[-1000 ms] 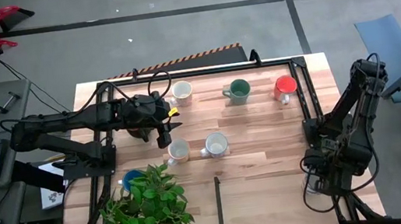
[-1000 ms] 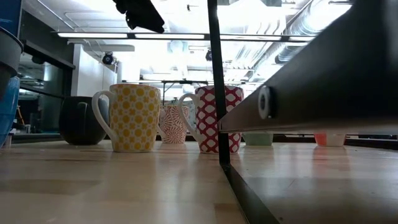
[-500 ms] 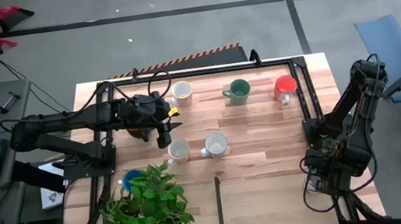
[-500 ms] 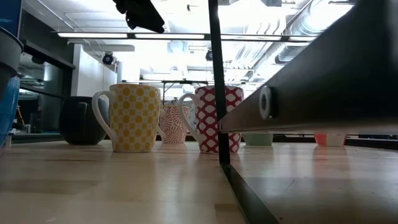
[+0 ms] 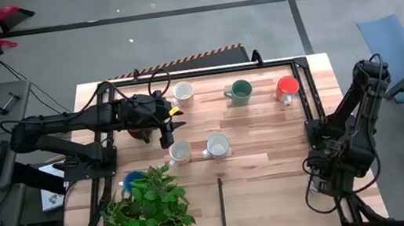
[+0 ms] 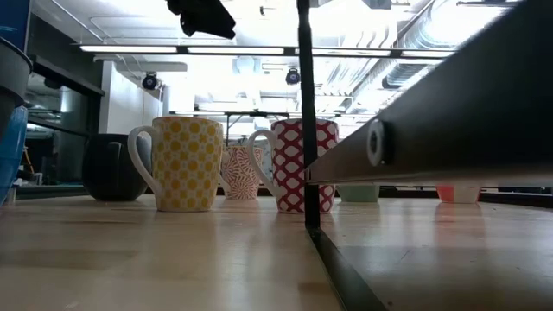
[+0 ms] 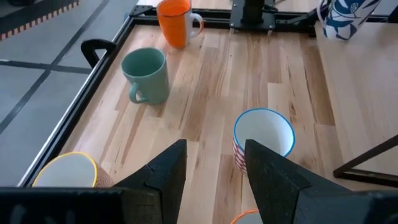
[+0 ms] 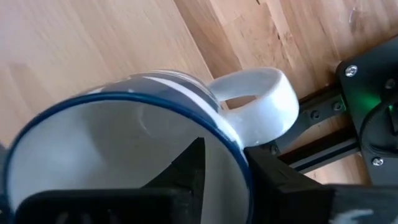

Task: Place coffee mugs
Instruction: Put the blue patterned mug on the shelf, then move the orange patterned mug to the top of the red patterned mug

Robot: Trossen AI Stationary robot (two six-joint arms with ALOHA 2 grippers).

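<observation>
High view: left claw (image 5: 166,127) in the upper left of the worktop (image 5: 273,166), arm stretched in level from the left edge, wrist pointing right. Directly under the wrist, a dark mug (image 5: 140,131); just above and right of the tip, a white mug (image 5: 183,92); just below, two pale mugs (image 5: 180,152) (image 5: 218,145) side by side. Farther right along the top, a green mug (image 5: 241,90) and an orange mug (image 5: 287,87). Blue mug (image 5: 133,181) half hidden by the plant (image 5: 148,211) at lower left. Right arm folded at the right edge, right claw (image 5: 324,183) low, well apart from all of these. Left arm clearly the nearer to the cluster.

Low view: yellow-patterned mug (image 6: 183,163) and red-patterned mug (image 6: 298,164) upright at centre, a smaller patterned one between and behind, dark mug at left. Dark claw part at top left, raised well above the rims, touching nothing.

Left wrist view: fingers (image 7: 163,171) spread, released, nothing between them. Blue-rimmed mug (image 7: 263,135) straight ahead, just beyond the tips, upright, mouth up; not being approached, as this arm is holding still.

Right wrist view: blue-rimmed white mug (image 8: 124,143) filling the frame, handle toward the upper right; one finger inside the rim, one outside, so seemingly letting go of the wall.
</observation>
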